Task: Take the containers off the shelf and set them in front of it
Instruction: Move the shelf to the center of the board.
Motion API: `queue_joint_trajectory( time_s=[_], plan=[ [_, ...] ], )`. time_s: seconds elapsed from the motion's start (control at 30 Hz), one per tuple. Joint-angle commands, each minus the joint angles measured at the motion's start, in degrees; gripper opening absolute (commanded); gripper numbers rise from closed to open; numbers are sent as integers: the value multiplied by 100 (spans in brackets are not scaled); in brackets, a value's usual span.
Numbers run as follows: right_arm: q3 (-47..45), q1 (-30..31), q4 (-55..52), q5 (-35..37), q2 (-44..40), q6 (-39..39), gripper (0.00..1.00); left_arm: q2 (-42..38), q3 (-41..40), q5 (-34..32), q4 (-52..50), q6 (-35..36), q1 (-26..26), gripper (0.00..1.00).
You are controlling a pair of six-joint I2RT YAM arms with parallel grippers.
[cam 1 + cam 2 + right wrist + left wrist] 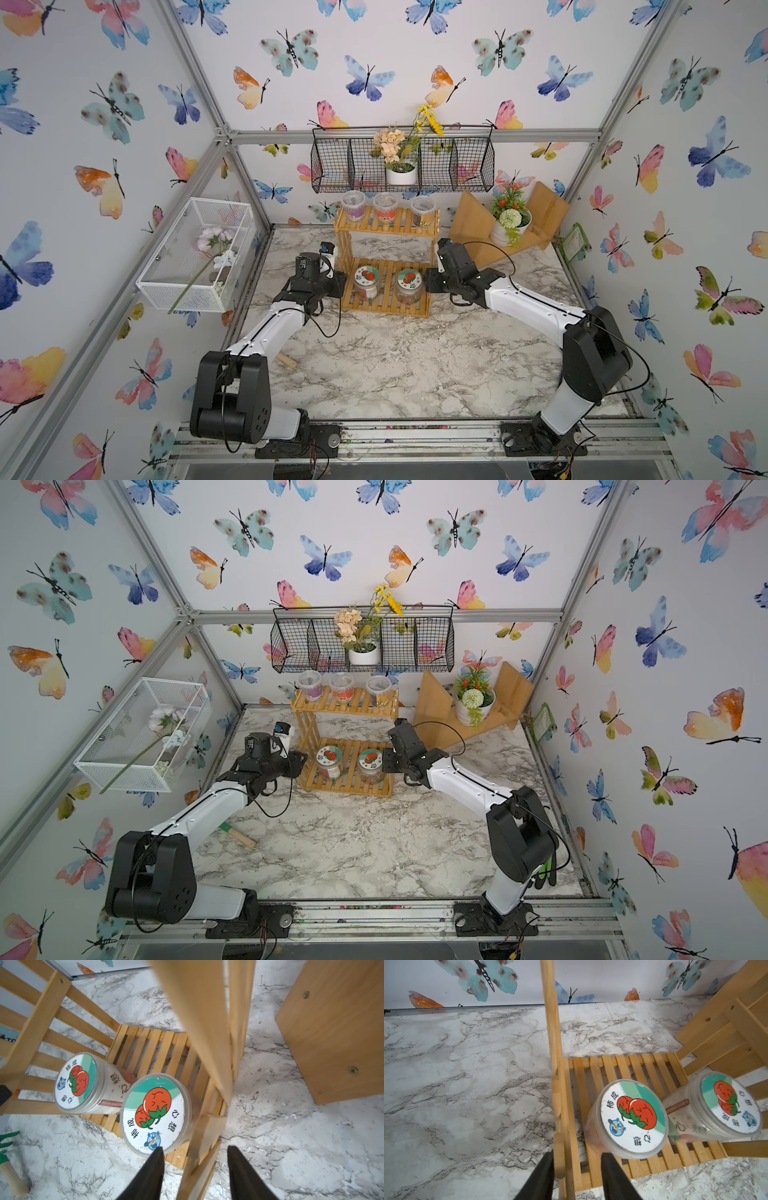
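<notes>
Watching the honey-yellow slatted wooden shelf (pixel 386 291), I see left jaws and right jaws apart, straddling its side frames.

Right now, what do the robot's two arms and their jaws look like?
Both the left arm and right arm have white link shells, bulky black joint housings and thin black cables looping outside. The jaws are plain black tapering wedges.

Hand (pixel 195 1148) astride shelf (pixel 149 1051) post, near jar (pixel 153 1113), far jar (pixel 76 1082)
</notes>
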Motion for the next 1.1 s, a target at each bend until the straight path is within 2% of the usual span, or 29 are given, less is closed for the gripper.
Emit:
queue_joint_trajectory(
  time_s=[0.0,0.4,0.83,1.07],
  plan=[
    [11,3,-276,231,92,-28,43,-108,-98,-191,-58,-53,-81,38],
    [-194,-3,-504,594,-118,-147,29,-292,-238,-320,-177,-130,-267,21],
    [-546,-29,-739,1175,-502,-348,26,-486,-496,-550,-234,-372,-903,17],
    [-774,-326,-765,1361,-677,-565,26,-532,-550,-671,-209,-545,-1260,17]
  ],
)
